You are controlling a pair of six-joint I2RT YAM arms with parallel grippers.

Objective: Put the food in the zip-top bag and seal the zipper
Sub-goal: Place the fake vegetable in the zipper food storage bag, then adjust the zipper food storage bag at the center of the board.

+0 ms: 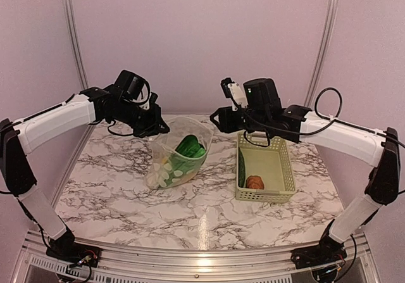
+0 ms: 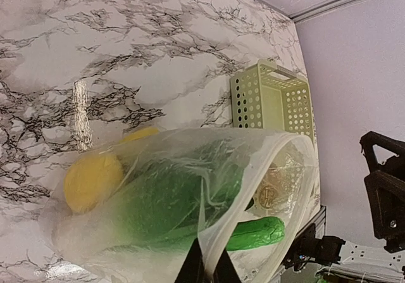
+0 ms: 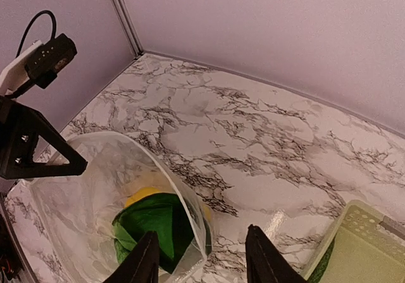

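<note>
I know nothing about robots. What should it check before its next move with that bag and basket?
1. Bag mouth wide open: ok.
2. Left jaws pinching the bag's rim: ok, shut on it.
3. Right jaws open and empty, ready to pick: ok.
4. Some food already inside: ok, a lemon and leafy greens lie in the bag.
5. All food bagged: not ok, a cucumber and a brown piece lie in the basket.
6. Bag would stand by itself if let go: cannot tell.
</note>
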